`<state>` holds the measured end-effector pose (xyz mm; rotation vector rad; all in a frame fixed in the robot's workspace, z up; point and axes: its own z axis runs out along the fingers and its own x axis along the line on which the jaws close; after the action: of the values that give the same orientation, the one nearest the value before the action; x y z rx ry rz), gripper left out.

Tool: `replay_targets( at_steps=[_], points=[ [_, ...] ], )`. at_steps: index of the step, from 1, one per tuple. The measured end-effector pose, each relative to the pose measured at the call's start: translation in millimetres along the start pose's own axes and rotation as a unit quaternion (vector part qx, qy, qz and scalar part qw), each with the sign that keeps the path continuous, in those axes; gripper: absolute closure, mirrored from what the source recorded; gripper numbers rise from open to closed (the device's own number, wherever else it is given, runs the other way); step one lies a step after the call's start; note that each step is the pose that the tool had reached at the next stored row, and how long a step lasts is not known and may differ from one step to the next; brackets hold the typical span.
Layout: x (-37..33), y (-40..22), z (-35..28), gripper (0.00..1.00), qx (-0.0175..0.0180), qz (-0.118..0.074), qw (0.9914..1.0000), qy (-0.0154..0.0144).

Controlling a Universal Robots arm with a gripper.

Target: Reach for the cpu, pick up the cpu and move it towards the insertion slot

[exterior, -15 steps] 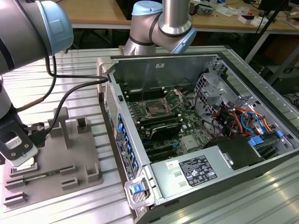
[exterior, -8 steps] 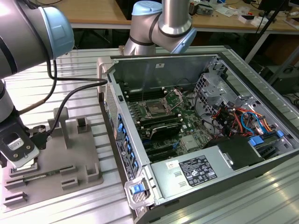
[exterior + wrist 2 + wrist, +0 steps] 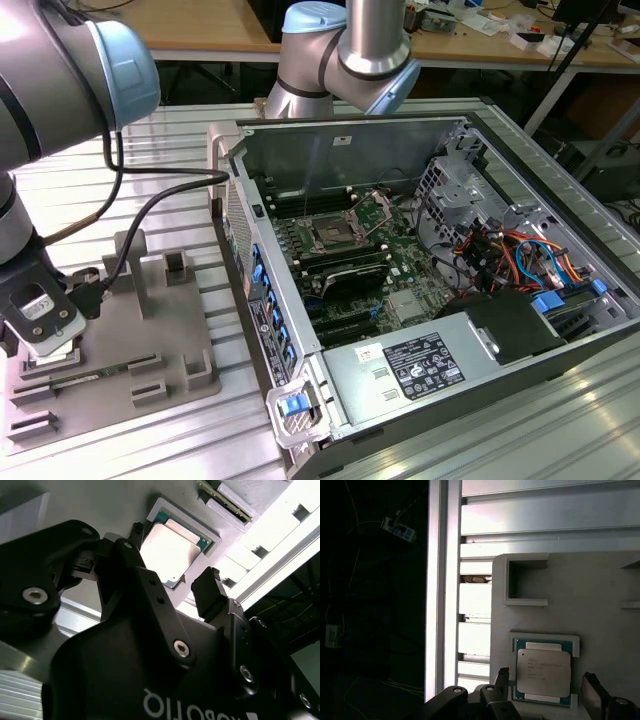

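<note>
**First wrist view: gripper (image 3: pixel 547 680) spread astride the cpu (image 3: pixel 543 672)**

A slatted metal table (image 3: pixel 560 420) carries an open computer case (image 3: pixel 330 150) and, at the exterior view's left, a grey tray (image 3: pixel 150 350). Inside the case, the green motherboard (image 3: pixel 405 265) bears the insertion slot (image 3: pixel 333 236), well apart from the tray. The gripper hangs low over the tray, near the tray edge that runs along the table's edge. In both wrist views its fingers (image 3: pixel 501 677) stand apart, one on each side of the cpu, seemingly not touching it. The cpu lies flat in its shallow recess in the tray.
</note>
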<state>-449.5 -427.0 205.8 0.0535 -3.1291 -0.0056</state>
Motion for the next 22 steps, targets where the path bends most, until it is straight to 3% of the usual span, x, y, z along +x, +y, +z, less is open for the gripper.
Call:
replay_targets(
  at_steps=[5, 8, 9, 14, 18, 19, 22],
  points=[
    [0.3, 4.3, 6.6, 0.33, 0.0001, 0.000, 1.00000, 0.0001],
    [0.2, 4.7, 8.9, 0.32, 0.0001, 0.000, 1.00000, 0.0000],
    [0.2, 4.7, 10.3, 0.26, 0.0001, 0.000, 1.00000, 0.0001],
    [0.1, 4.7, 18.3, 0.26, 0.0001, 0.000, 1.00000, 0.0000],
    [0.2, 4.7, 18.5, 0.27, 0.0000, 0.000, 1.00000, 0.0001],
    [0.1, 4.7, 18.6, 0.35, -0.0001, 0.000, 1.00000, 0.0000],
    [0.2, 4.7, 18.6, 0.35, -0.0003, 0.000, 1.00000, 0.0000]
  ],
)
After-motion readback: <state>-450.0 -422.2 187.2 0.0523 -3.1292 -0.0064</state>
